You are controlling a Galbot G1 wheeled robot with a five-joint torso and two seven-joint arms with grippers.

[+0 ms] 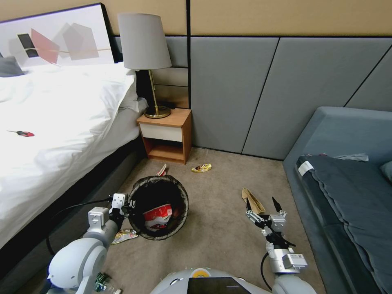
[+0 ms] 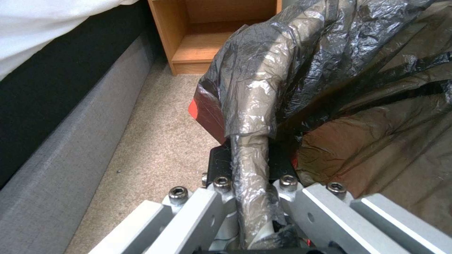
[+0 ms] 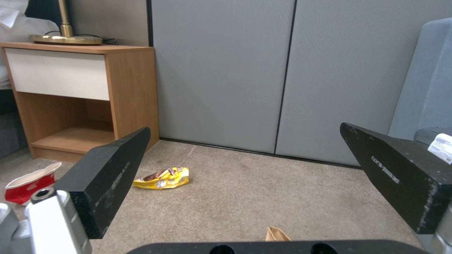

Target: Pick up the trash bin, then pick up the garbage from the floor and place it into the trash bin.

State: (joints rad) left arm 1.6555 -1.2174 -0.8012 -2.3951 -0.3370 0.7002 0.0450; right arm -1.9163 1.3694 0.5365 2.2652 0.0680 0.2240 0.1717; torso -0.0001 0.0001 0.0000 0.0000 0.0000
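Note:
My left gripper (image 1: 129,206) is shut on the near-left rim of the trash bin (image 1: 163,178), which tilts its black-lined mouth up toward me. The left wrist view shows that gripper (image 2: 249,187) clamped on the bag-covered rim of the bin (image 2: 358,70). A red-and-white packet (image 1: 157,214) lies inside. My right gripper (image 1: 262,207) points forward, open, well higher than a tan paper bag (image 1: 253,199) on the floor (image 1: 220,241). More garbage lies about: a yellow wrapper (image 1: 201,167) (image 3: 162,178), a red-and-white cup (image 1: 162,170) (image 3: 29,180) behind the bin, a shiny wrapper (image 1: 124,235), and a bottle (image 1: 102,281).
A bed (image 1: 61,122) with a grey base runs along the left. A wooden nightstand (image 1: 167,136) with a lamp (image 1: 145,45) stands against the grey panelled wall. A grey-blue sofa (image 1: 347,179) closes off the right. Open carpet lies between them.

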